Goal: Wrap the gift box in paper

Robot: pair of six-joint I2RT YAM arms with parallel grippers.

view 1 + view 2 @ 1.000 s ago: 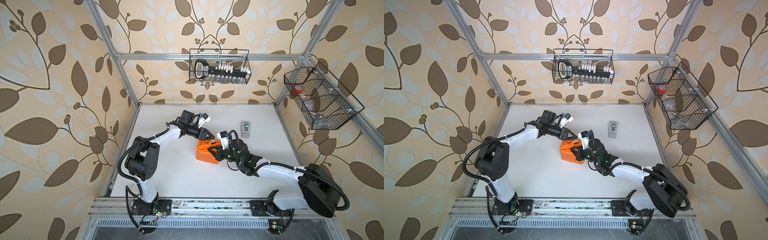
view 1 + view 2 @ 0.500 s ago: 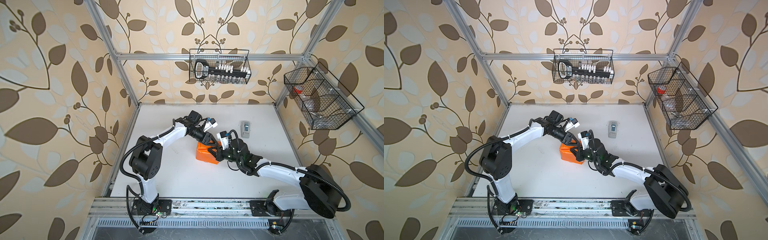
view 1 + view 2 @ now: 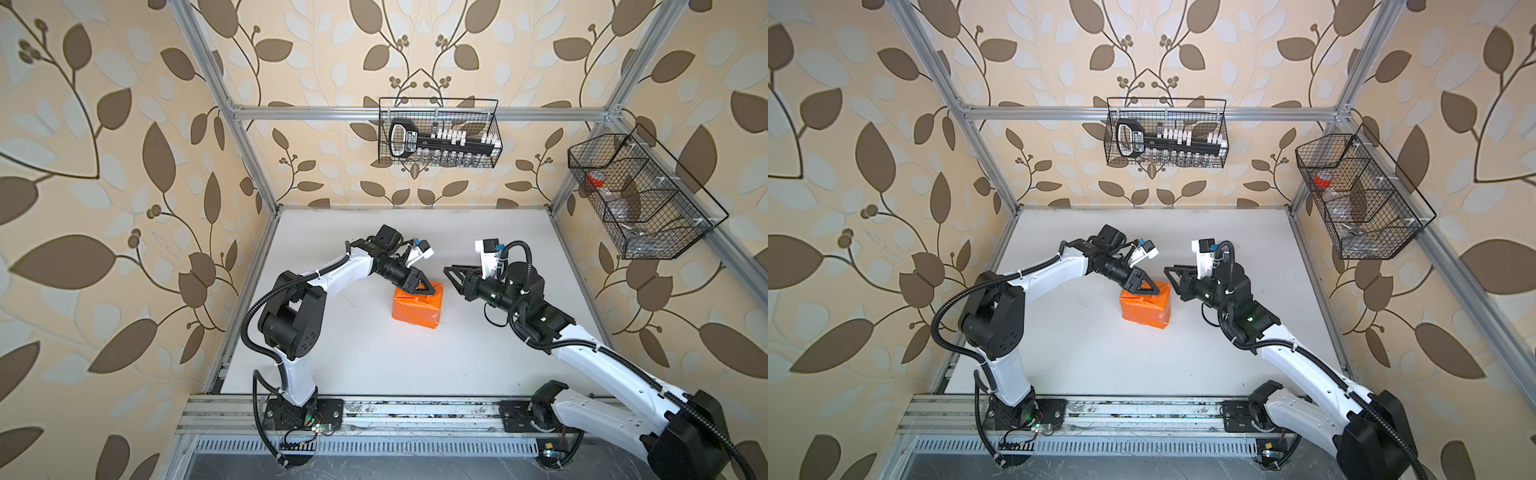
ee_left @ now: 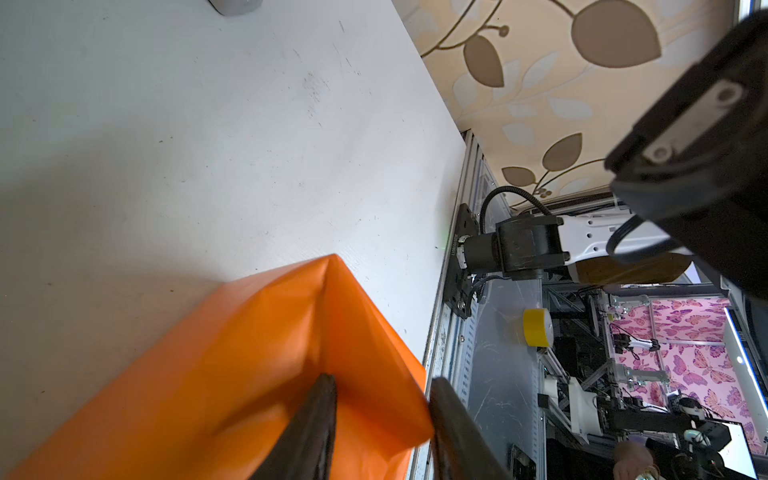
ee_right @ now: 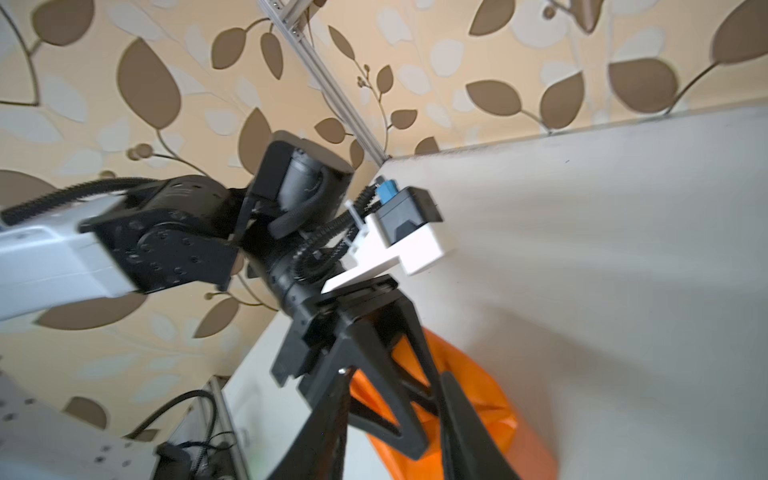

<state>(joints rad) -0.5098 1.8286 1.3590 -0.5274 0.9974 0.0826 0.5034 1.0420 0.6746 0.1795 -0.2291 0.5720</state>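
The gift box is hidden inside the orange paper [image 3: 415, 309] [image 3: 1145, 309], which forms a wrapped block on the white table [image 3: 353, 357]. My left gripper [image 3: 428, 291] [image 3: 1152, 291] rests on the block's far right top corner. In the left wrist view its jaws [image 4: 382, 399] stand apart astride a folded paper corner [image 4: 291, 332]. One finger lies in a crease and the other stands at the paper's edge. My right gripper [image 3: 451, 276] [image 3: 1171, 276] hovers open just right of the block, clear of it. Nothing is between its fingers [image 5: 461, 419].
A grey object [image 4: 235, 5] lies on the table past the block, cut by the left wrist view's edge. Wire baskets hang on the back wall [image 3: 438, 133] and on the right wall [image 3: 640, 199]. The metal rail [image 3: 374, 409] bounds the table's front.
My right gripper has let go of the paper block, pulled back to the right and opened. My left gripper has come down from behind onto the block's top corner.
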